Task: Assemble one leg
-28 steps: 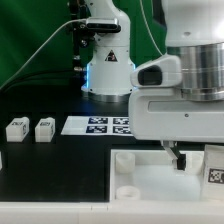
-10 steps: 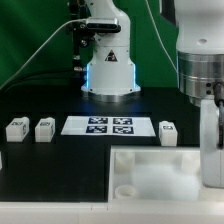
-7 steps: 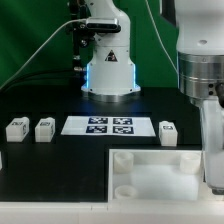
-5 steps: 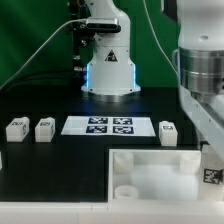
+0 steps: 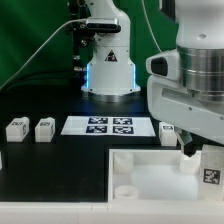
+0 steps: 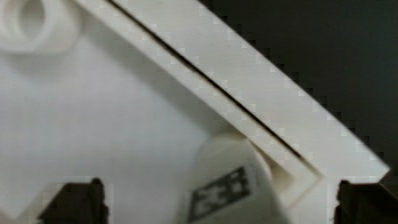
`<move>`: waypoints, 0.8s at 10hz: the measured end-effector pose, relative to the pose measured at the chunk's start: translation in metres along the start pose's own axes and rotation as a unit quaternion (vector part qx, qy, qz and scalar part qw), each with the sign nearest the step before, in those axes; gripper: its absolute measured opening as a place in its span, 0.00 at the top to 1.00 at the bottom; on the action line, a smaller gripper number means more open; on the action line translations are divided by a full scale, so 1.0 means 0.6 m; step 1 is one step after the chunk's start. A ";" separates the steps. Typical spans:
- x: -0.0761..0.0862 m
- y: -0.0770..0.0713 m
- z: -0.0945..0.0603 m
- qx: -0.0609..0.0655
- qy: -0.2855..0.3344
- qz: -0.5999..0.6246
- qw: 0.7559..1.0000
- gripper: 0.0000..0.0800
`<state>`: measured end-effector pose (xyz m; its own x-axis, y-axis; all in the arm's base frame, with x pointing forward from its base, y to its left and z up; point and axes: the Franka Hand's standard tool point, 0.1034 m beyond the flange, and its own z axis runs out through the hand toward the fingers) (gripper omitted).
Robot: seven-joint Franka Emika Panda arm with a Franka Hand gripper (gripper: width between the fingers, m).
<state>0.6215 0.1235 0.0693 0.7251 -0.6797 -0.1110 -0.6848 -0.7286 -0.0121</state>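
Leg (image 5: 211,171) seemingly not tilted since, claw (image 5: 190,152) at the same height.

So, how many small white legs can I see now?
4 for sure: two legs at the exterior view's left, one just right of the marker sheet, one under the gripper inside the tray. The arm may hide another.

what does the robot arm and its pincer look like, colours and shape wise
The arm is bulky, with rounded white and pale grey housings; its upright base behind glows blue at a ring, and a thin cable arcs toward it. The pincer has two dark, almost black fingertips. I see a black triangular warning label on the arm's upright base.
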 end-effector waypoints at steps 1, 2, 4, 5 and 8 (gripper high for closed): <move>0.001 -0.013 -0.005 -0.001 0.016 -0.098 0.995 0.19; 0.005 -0.014 -0.003 0.004 0.027 -0.160 0.987 0.19; 0.011 -0.006 0.000 0.004 0.040 -0.262 0.964 0.19; 0.012 -0.005 0.000 0.003 0.040 -0.272 0.961 0.19; 0.011 -0.005 0.002 0.005 0.039 -0.233 0.972 0.35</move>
<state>0.6284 0.1211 0.0673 0.9599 -0.2800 -0.0158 -0.2804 -0.9584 -0.0524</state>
